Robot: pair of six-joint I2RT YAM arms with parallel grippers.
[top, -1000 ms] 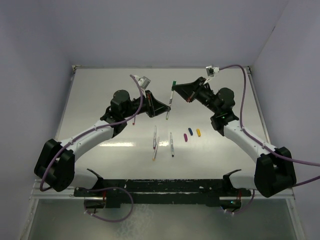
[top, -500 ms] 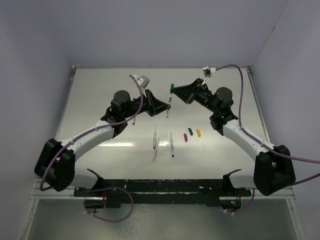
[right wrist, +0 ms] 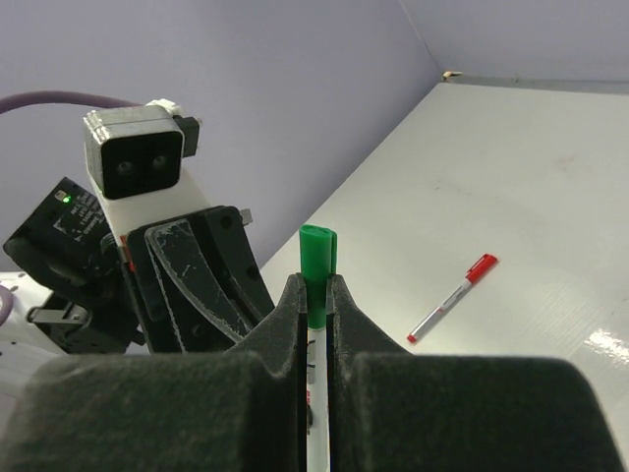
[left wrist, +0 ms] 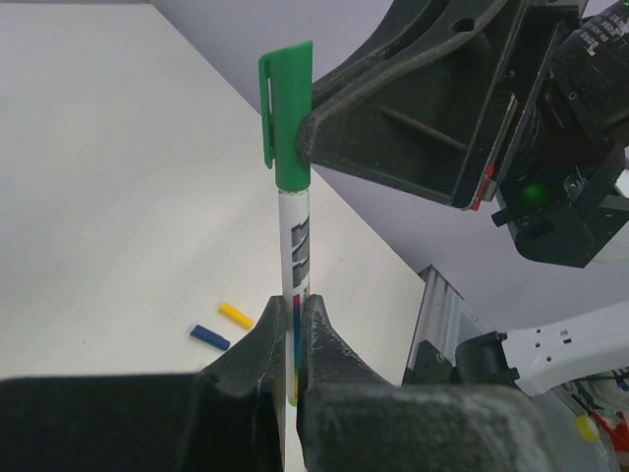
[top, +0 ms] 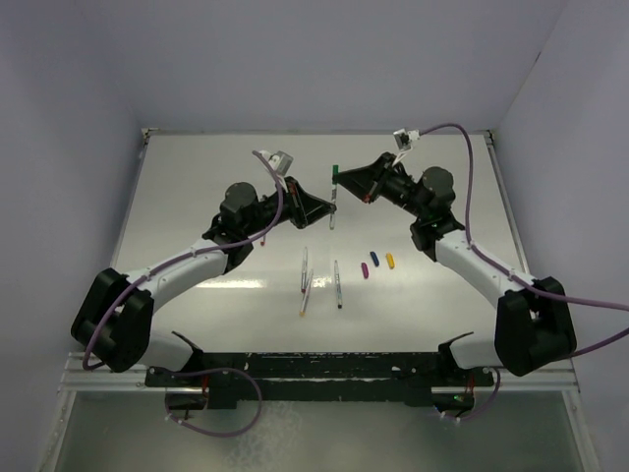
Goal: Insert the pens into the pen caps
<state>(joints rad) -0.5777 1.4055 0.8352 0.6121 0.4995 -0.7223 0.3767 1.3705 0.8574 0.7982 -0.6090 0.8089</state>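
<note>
A white pen [left wrist: 296, 236] with the green cap [left wrist: 288, 116] on its top end stands upright between my two grippers. My left gripper [left wrist: 295, 301] is shut on the pen's barrel. My right gripper [right wrist: 314, 285] is shut on the green cap [right wrist: 316, 258]. From above, the left gripper [top: 330, 209] sits just below the right gripper [top: 337, 184], with the green cap [top: 335, 171] above both. Three uncapped pens [top: 307, 292] lie on the table in front. Purple [top: 366, 270], blue [top: 373, 259] and yellow [top: 390, 262] caps lie to their right.
A pen with a red cap [right wrist: 454, 298] lies on the table beyond the left gripper. The blue cap [left wrist: 209, 337] and yellow cap [left wrist: 235, 315] also show in the left wrist view. The white table [top: 197, 187] has a raised rim at the back and on both sides.
My right gripper has moved a little left and down with the green cap, closer to the left gripper. The left arm has barely moved.
</note>
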